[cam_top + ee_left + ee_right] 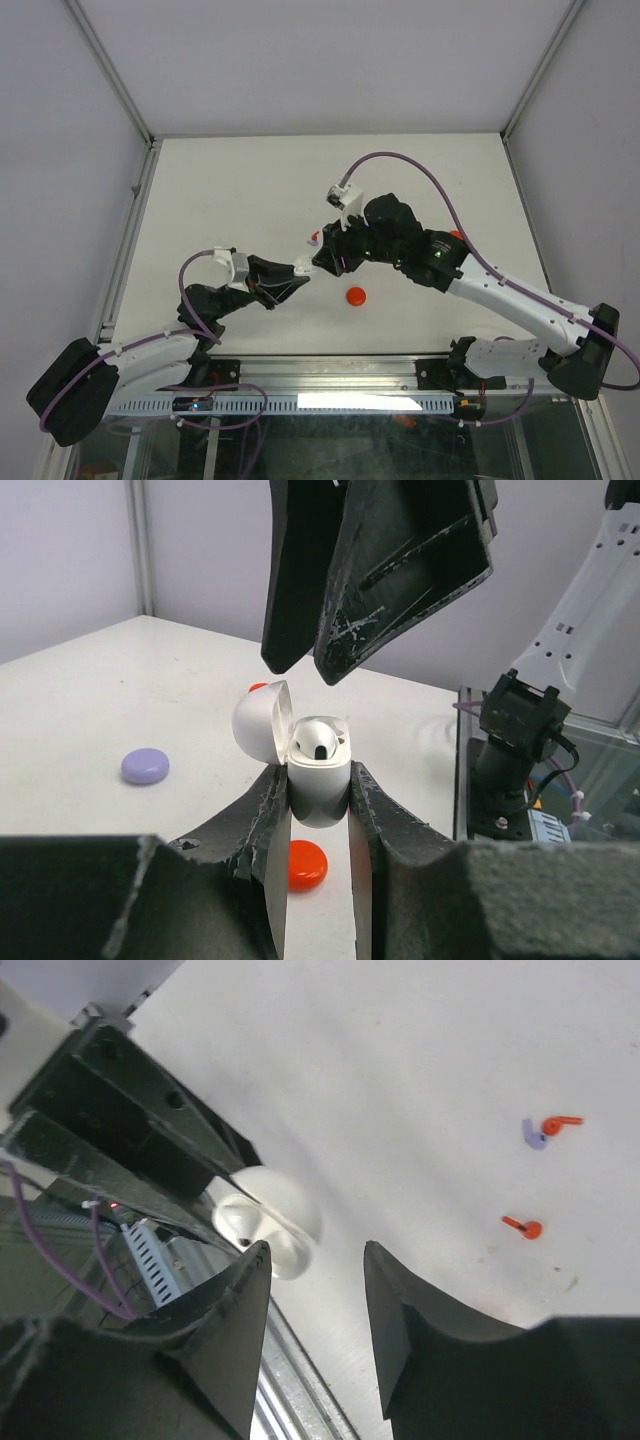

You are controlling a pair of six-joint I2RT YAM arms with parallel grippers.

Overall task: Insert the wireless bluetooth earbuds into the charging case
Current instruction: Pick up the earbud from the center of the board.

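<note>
- Charging case (320,785) stands upright in the left wrist view, its long axis vertical and its mouth facing up at the right gripper. Its lid (258,723) is swung open to the left of that view.
- Left gripper (302,269) is clamped on the case's lower body, one finger on each side. It holds the case off the bench (250,180), over the middle and a little toward the near edge.
- Right gripper (318,1250) hangs just above the open mouth with its tips pointing down at it. Its fingers are parted a moderate way, with nothing between them and no contact with the case.
- One cavity shows inside the case; I cannot tell whether a bud sits in it.
- Earbuds lie loose on the bench in the right wrist view. A red earbud (560,1123) lies flat with its stem running toward the right of that view, and a pale purple earbud (535,1138) is right beside it. A second red earbud (524,1226) lies apart from those two, its stem angled up-left.
- Red puck (355,296) sits on the bench near the grippers, on their near-edge side.
- Purple puck (145,766) lies off to the left in the left wrist view.
</note>
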